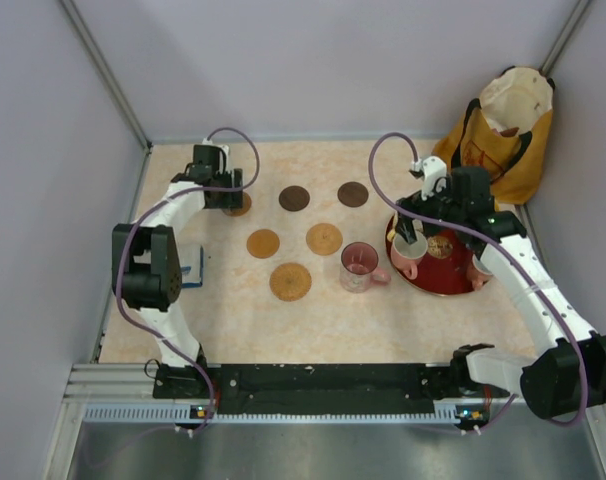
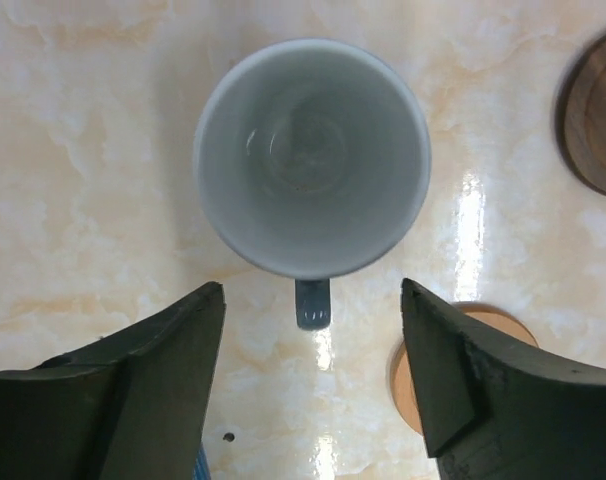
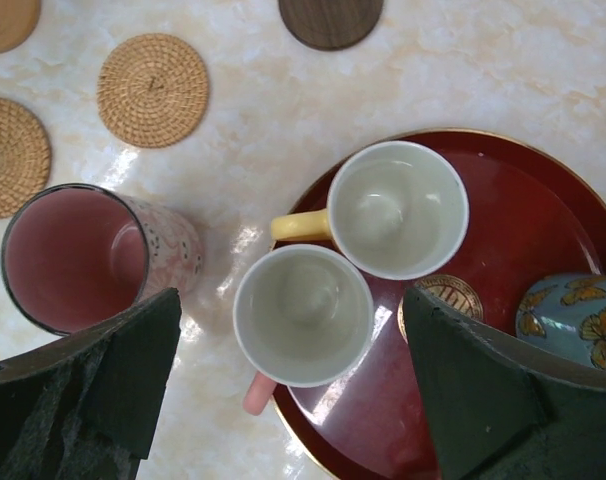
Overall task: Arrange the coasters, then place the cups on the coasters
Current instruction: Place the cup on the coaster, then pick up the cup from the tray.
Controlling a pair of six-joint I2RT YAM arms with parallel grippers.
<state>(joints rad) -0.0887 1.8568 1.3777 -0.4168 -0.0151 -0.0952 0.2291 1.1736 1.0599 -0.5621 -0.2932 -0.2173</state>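
From above, the left gripper (image 1: 221, 190) hung over a tan coaster (image 1: 239, 206) that showed just at its right side; its jaws could not be read there. The right gripper (image 1: 415, 235) stood over the red tray (image 1: 445, 287), with a pink cup (image 1: 360, 267) on the table to its left.

In the left wrist view, the left gripper (image 2: 313, 290) had its jaws apart and clamped on nothing. A blue-grey cup (image 2: 311, 160) stood upright just ahead of the fingertips, its handle pointing back into the gap. Whether a coaster lay under it could not be told. A plain tan disc (image 2: 413, 385) lay partly hidden by the right finger (image 2: 503, 390).

In the right wrist view, the right gripper (image 3: 293, 300) was wide apart and touched nothing. A pink-handled cup (image 3: 303, 315) sat below the gap on the tray's edge, and a yellow-handled cup (image 3: 398, 208) stood just beyond it. Two woven coasters (image 3: 153, 90) lay ahead to the left.
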